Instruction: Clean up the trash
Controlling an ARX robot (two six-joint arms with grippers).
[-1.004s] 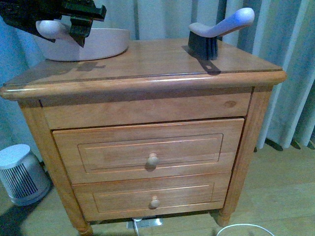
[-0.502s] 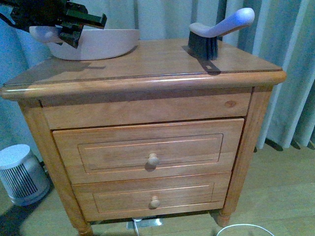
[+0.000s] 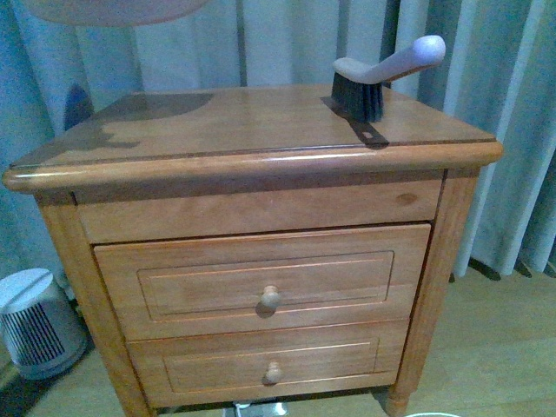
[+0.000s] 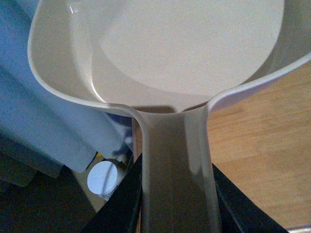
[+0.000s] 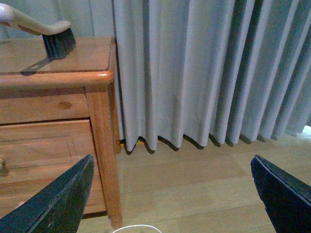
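The left gripper (image 4: 176, 211) pinched the handle (image 4: 174, 155) of a pale plastic dustpan (image 4: 184, 53), apparently light and rigid. The right gripper (image 5: 170, 194) hung spread wide, apart from the hand brush (image 5: 46, 34).

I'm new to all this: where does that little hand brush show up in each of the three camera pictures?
Front view: the brush stands at the back right of the nightstand top.
Left wrist view: not in it; the dustpan fills the picture.
Right wrist view: the brush stands on the same top, near the curtain.
Shared landmark: the nightstand's rounded front right corner, in the front and right wrist views.
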